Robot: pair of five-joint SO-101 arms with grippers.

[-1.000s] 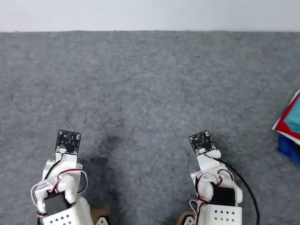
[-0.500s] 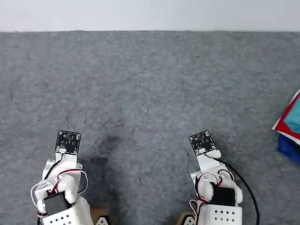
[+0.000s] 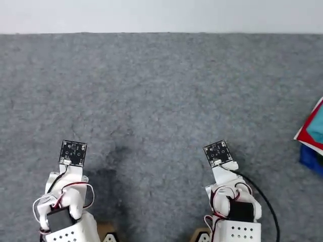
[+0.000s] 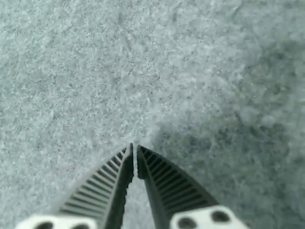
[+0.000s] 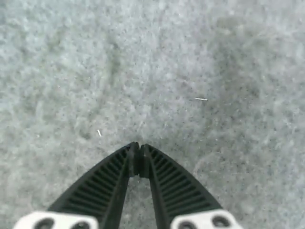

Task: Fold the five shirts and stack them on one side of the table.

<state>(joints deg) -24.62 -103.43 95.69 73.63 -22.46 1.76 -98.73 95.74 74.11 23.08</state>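
Moved: nothing that I can see; both arms and the pile sit just where they were a moment ago.
Left side: the left end effector (image 4: 134, 149) has its two black ribbed fingers pressed together with nothing between them, tips just over the grey fuzzy desk (image 3: 161, 91).
Right side: the right end effector (image 5: 139, 147) is pressed together too, holding nothing, over bare grey cover.
Arms: the left white arm (image 3: 68, 201) and the right white arm (image 3: 229, 201) are tucked back at the near edge of the desk, side by side.
Where the shirts are: the pile of red, teal and blue cloth shirts (image 3: 313, 133) lies at the far right side of the desk, partly cut off at the edge, well apart from both arms and nearer the right one.
How the shirts look: flat layers, red with a white rim and teal showing, dark blue underneath. I cannot count how many are in the pile.
How they will handle: I think they are light, soft and floppy. They will sag and slide, but they will not break.
Where to take hold: best to pinch an edge or a corner, one arm on each side, so the cloth stays flat and the pile stays neat.
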